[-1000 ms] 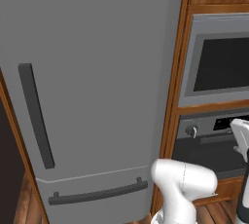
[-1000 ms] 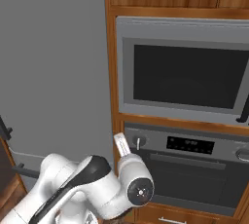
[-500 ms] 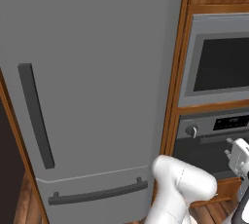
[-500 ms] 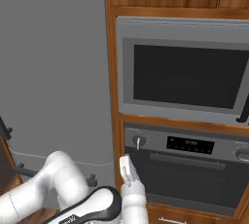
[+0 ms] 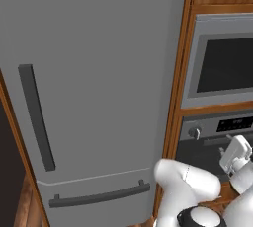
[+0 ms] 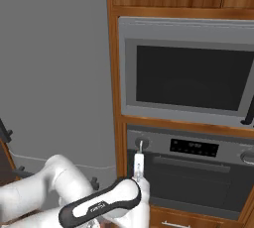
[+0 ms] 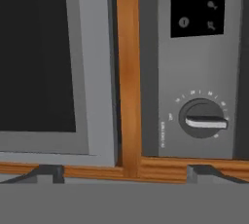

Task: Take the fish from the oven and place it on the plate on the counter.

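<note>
The two small dark fingers [image 7: 48,172] are wide open and empty, so slide them down to the grey steel oven's [image 6: 198,172] long bar handle [image 6: 191,161] and pull gently.

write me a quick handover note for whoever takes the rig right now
Gripper: open, holding nothing, facing the oven panel near its knob.
Oven: door shut, below the microwave and right of the fridge.
Done: nothing yet.
Left: open the oven, take out the fish, put it on the plate on the counter.
</note>
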